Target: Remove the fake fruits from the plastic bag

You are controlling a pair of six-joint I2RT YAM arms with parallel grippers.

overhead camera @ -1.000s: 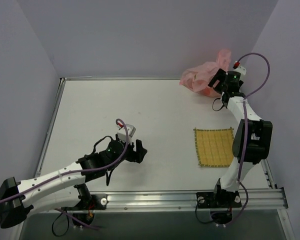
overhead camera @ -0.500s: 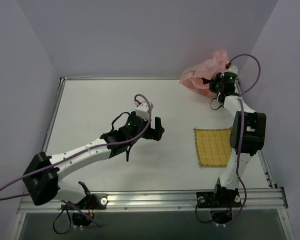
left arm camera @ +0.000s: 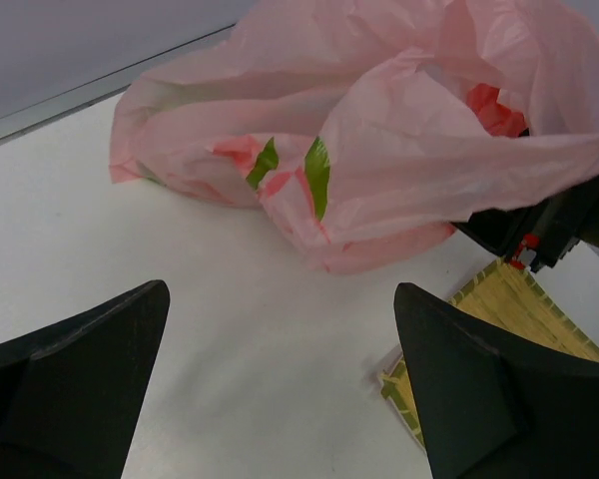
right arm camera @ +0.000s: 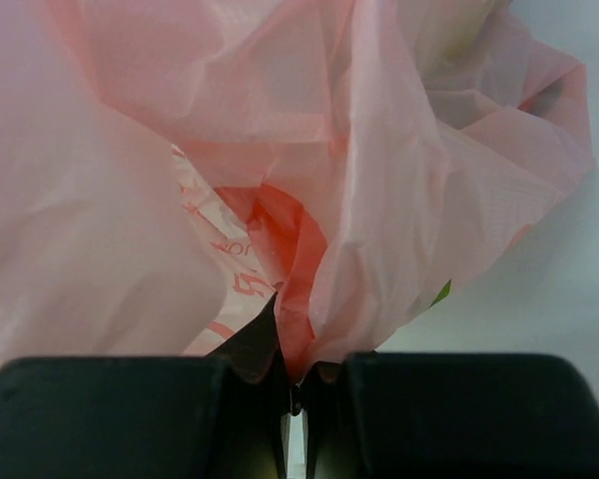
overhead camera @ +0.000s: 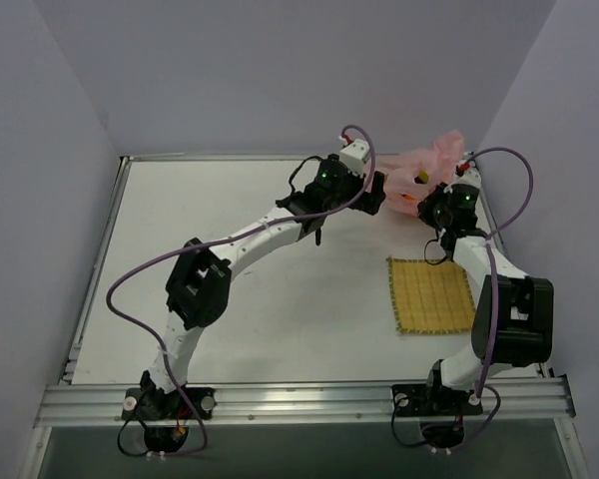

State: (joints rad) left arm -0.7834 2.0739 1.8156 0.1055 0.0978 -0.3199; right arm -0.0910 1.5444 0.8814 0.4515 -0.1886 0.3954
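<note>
The pink plastic bag [overhead camera: 426,163] lies crumpled at the table's far right corner. My right gripper [overhead camera: 422,197] is at its near right side, shut on a pinched fold of the bag's film [right arm camera: 301,299]. My left gripper [overhead camera: 375,192] is just left of the bag, open, with bare table between its fingers [left arm camera: 100,359] and the bag [left arm camera: 379,120] a little ahead. The fake fruits are inside. Green patches [left arm camera: 317,175] show through the film, and I cannot tell whether they are fruit or print.
A yellow woven mat [overhead camera: 431,294] lies on the white table near the right arm, and its corner [left arm camera: 509,309] shows by my left gripper's right finger. The back wall and the table's raised rim [overhead camera: 240,157] run close behind the bag.
My left arm has swung from the table's near left across to the bag, its jaws opening wider. My right gripper has shut on the bag's film and drawn slightly back.
</note>
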